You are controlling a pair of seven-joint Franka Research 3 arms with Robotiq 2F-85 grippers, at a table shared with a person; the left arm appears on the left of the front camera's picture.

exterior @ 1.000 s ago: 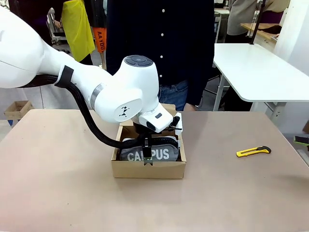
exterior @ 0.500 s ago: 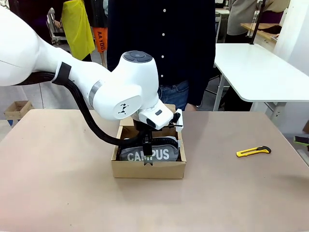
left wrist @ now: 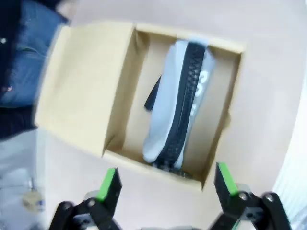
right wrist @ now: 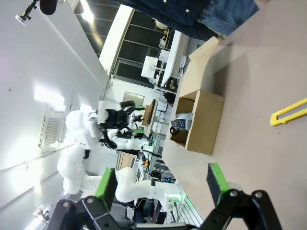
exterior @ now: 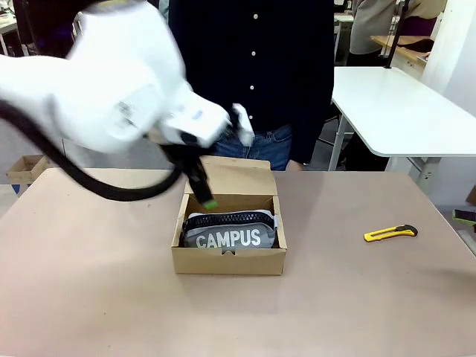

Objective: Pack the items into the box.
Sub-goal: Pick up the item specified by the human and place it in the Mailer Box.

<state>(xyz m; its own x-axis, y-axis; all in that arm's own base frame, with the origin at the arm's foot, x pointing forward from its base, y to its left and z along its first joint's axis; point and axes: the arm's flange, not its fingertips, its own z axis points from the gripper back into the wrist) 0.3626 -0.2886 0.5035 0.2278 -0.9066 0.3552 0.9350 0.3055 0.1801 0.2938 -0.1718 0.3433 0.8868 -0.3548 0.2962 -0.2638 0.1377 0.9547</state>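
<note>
Item: brown cardboard box (exterior: pixel 229 259), shallow, at the middle of the tan surface (exterior: pixel 89 282), its flap lid (exterior: pixel 236 177) standing open on the far side toward the person (exterior: pixel 253 74) in a dark buttoned shirt. Contents: light grey pouch (exterior: pixel 229 237) with a black zipper, on edge along the middle of the box, zipper uppermost, white "CAMPUS" lettering facing the near side; in the left wrist view the pouch (left wrist: pixel 175 103) lies along the middle, with bare cardboard floor between it and the flap. Left end effector (exterior: pixel 208 199): a second ago it was down inside the box at the pouch, covering the middle of the lettering; it has since lifted clear toward the far left and shows motion-blurred above the far left corner of the box, so the word now reads whole and most of the flap shows. Its green-padded fingers are spread wide with nothing between them – the left wrist view (left wrist: pixel 166 182) looks down on the box from above. The pouch has kept its place in the box. Right end effector (right wrist: pixel 160 179): fingers spread wide, holding nothing, well apart from the box. Other: yellow utility knife (exterior: pixel 390 233) on the surface well to the right of the box – same spot as before.
</note>
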